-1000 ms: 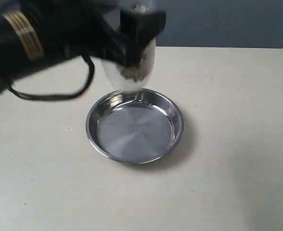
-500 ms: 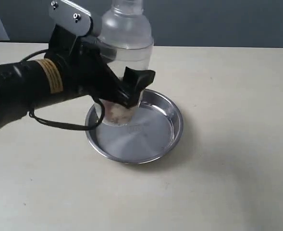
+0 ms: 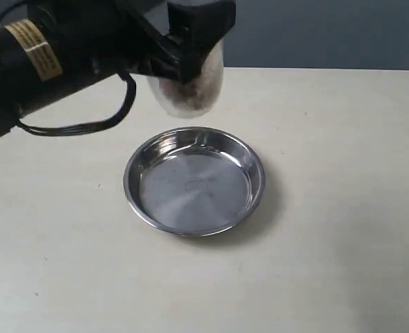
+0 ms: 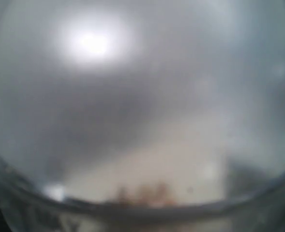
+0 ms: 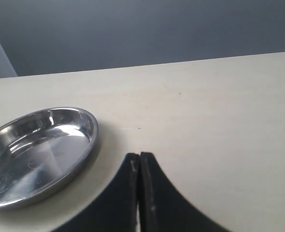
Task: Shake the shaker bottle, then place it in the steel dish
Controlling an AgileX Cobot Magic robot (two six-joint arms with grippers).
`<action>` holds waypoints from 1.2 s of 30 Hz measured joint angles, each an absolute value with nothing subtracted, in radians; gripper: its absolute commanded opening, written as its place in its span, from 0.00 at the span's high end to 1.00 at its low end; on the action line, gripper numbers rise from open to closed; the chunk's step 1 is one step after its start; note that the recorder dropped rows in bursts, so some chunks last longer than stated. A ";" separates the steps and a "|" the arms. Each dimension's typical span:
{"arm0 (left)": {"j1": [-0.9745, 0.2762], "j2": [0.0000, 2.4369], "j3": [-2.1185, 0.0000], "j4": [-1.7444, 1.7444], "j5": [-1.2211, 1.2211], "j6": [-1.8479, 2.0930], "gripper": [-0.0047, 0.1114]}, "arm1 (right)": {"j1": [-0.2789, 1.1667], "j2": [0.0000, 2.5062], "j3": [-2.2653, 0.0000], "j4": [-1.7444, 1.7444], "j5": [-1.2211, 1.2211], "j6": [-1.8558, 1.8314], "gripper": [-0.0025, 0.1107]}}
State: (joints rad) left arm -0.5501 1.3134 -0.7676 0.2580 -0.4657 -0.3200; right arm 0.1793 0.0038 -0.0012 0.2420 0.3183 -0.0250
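Exterior view: the black left gripper (image 3: pixel 192 43) is clamped round the clear frosted plastic shaker bottle (image 3: pixel 192 94), which hangs in the air above the far rim of the round, shallow, shiny stainless steel dish (image 3: pixel 136 201) and apart from it; only the bottle's lower body shows below the fingers, with brown granules (image 3: pixel 189 87) heaped inside; its cap is out of the picture; the dish lies on the pale beige table (image 3: pixel 343 222) with nothing in it.

Left wrist view: the bottle's blurred frosted wall (image 4: pixel 132 96) fills the picture, with a brown smear of granules (image 4: pixel 142 194) low in it; no finger shows here.

Right wrist view: the black right gripper (image 5: pixel 139 159) has its fingers pressed together with nothing between them, well above the table (image 5: pixel 210 116) and near the dish (image 5: pixel 86 140).

The bottle looks light and stiff, with a smooth wall that may slip; the loose granules will likely throw their weight about under shaking; a firm hold round the mid body, below the shoulder, seems soundest; standing taller than the dish is deep, it could topple on the slick steel unless its base lands flat near the middle.
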 measured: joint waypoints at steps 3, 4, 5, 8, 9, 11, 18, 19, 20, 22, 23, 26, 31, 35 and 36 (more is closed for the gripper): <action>-0.550 1.388 -0.707 0.278 -0.341 -0.309 0.96 | 0.179 0.004 -0.001 0.242 0.318 -0.025 0.98; -0.550 1.376 -0.712 0.288 -0.356 -0.311 0.96 | 0.179 0.004 -0.001 0.242 0.318 -0.025 0.98; -0.550 1.328 -0.749 0.287 -0.411 -0.320 0.96 | 0.179 0.004 -0.001 0.242 0.318 -0.025 0.98; -0.550 1.319 -0.755 0.284 -0.415 -0.314 0.96 | 0.179 0.004 -0.001 0.242 0.318 -0.025 0.98; -0.550 1.360 -0.732 0.280 -0.380 -0.314 0.96 | 0.179 0.004 -0.001 0.242 0.318 -0.025 0.98; -0.552 1.414 -0.707 0.295 -0.310 -0.311 0.96 | 0.179 0.004 -0.001 0.242 0.318 -0.025 0.98; -0.560 1.346 -0.786 0.259 -0.349 -0.315 0.96 | 0.179 0.004 -0.001 0.242 0.318 -0.023 0.98; -0.560 1.374 -0.769 0.259 -0.314 -0.317 0.96 | 0.179 0.004 -0.001 0.242 0.318 -0.023 0.98; -0.560 1.387 -0.757 0.266 -0.290 -0.320 0.96 | 0.179 0.004 -0.001 0.242 0.318 -0.023 0.98; -0.570 1.376 -0.756 0.268 -0.309 -0.324 0.96 | 0.179 0.004 -0.001 0.240 0.318 -0.023 0.98; -0.570 1.352 -0.766 0.268 -0.334 -0.328 0.96 | 0.179 0.004 -0.001 0.240 0.318 -0.023 0.98; -0.574 1.286 -0.806 0.266 -0.370 -0.325 0.96 | 0.179 0.004 -0.001 0.240 0.318 -0.023 0.98; -0.572 1.348 -0.786 0.268 -0.262 -0.303 0.96 | 0.179 0.004 -0.001 0.240 0.318 -0.023 0.98; -0.573 1.321 -0.829 0.287 -0.346 -0.298 0.96 | 0.179 0.004 -0.001 0.240 0.318 -0.025 0.98; -0.573 1.298 -0.854 0.287 -0.375 -0.298 0.96 | 0.179 0.004 -0.001 0.240 0.318 -0.025 0.98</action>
